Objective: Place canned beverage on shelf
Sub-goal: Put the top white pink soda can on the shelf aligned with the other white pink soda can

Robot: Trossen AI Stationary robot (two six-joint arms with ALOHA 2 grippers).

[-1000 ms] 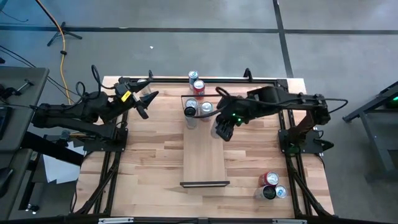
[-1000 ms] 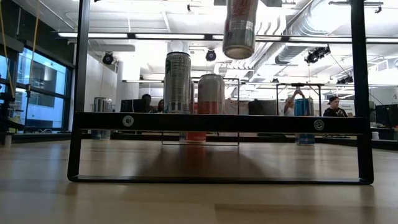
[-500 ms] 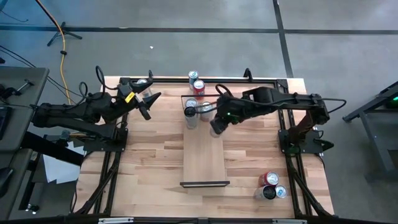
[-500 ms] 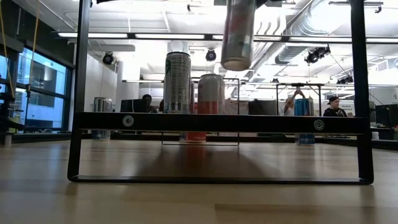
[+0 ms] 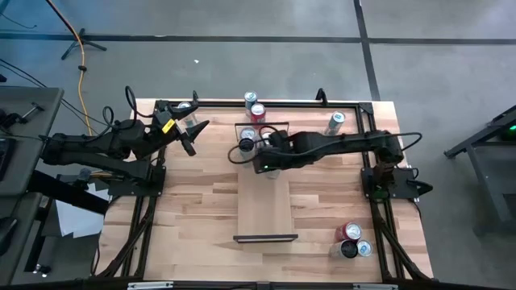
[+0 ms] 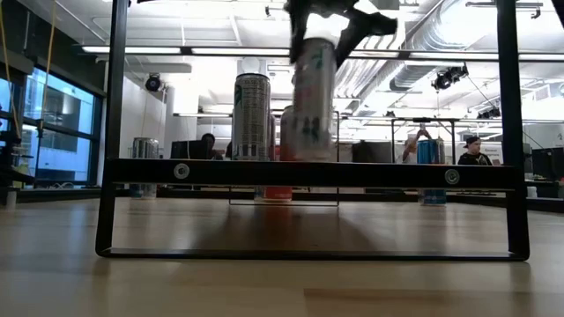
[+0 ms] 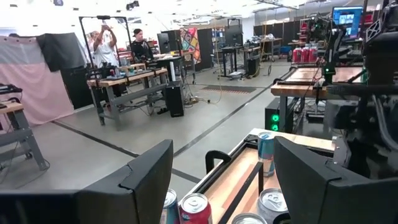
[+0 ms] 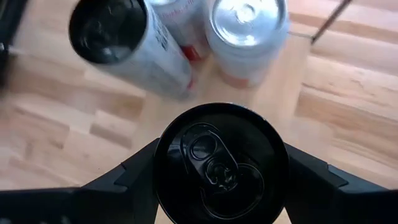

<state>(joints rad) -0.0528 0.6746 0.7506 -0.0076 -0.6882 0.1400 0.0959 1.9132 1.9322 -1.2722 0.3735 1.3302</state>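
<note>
Silver can [image 6: 314,101] sits clamped in the right pincer [image 5: 269,161] above the shelf [image 5: 264,205].

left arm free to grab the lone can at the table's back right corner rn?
Probably not. The left gripper sits far left; the right gripper, holding a black-topped can over the shelf, spans between it and the lone can.

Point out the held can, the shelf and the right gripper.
held can [image 8: 221,163]: right wrist view, black lid.
shelf [image 5: 264,211]: high view, bare plank.
right gripper [image 5: 266,161]: high view, between fingertips.
</note>
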